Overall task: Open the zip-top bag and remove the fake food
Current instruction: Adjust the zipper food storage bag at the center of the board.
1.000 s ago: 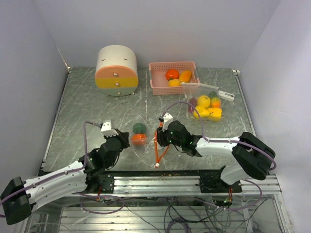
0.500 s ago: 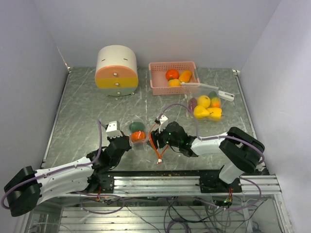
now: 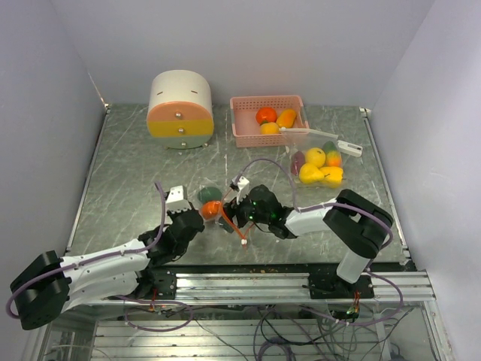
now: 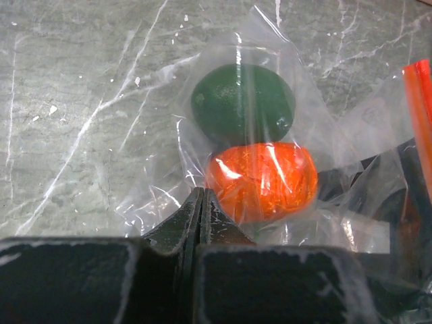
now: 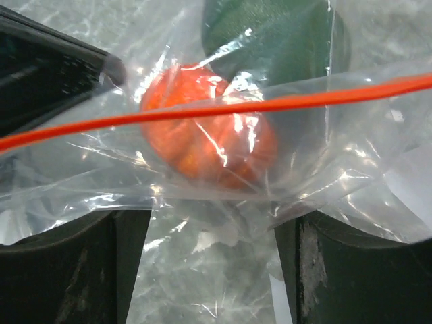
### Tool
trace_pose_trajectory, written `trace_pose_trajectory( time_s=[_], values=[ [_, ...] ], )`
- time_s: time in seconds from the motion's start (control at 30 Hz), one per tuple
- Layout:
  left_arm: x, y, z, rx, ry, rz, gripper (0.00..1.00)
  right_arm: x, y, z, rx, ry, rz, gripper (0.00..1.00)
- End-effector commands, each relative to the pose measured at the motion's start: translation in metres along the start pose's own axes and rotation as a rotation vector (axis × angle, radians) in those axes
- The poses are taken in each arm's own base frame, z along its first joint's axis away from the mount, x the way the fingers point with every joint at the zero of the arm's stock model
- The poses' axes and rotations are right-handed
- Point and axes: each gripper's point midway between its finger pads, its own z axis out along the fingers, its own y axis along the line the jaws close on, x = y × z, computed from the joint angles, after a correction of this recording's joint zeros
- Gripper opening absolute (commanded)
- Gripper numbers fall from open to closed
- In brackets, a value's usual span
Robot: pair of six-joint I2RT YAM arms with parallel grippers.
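A round drawer box (image 3: pixel 179 109) is sitting at the back left of the grey marbled counter (image 3: pixel 128 173), showing a cream top over orange and yellow bands, with 3 small knobs running down its front. A pink slotted basket (image 3: pixel 244 124) is standing near its right, apart from it.
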Motion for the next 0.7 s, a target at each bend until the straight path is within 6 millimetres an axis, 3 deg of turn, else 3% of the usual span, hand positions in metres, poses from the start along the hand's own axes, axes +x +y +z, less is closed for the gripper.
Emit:
trace_pose_trajectory(
  time_s=[0.0,0.17,0.47,0.57,0.67],
  values=[
    [-0.012,-0.013,0.002,0.012,-0.028,-0.019,0.07,-0.02,0.019,0.011,-0.095,-0.049,-0.064,0.74],
    [-0.01,-0.02,0.005,0.017,-0.006,0.014,0.07,-0.02,0.023,0.026,-0.144,-0.048,-0.11,0.78],
    [-0.007,-0.025,0.004,0.023,0.033,0.051,0.07,-0.034,0.014,0.05,-0.115,-0.077,-0.186,0.77],
    [-0.005,-0.023,0.003,0.022,0.035,0.042,0.07,-0.035,0.013,0.053,-0.111,-0.074,-0.197,0.67],
    [-0.003,-0.02,0.004,0.012,0.039,0.039,0.07,-0.035,0.014,0.048,-0.108,-0.082,-0.195,0.44]
  ],
)
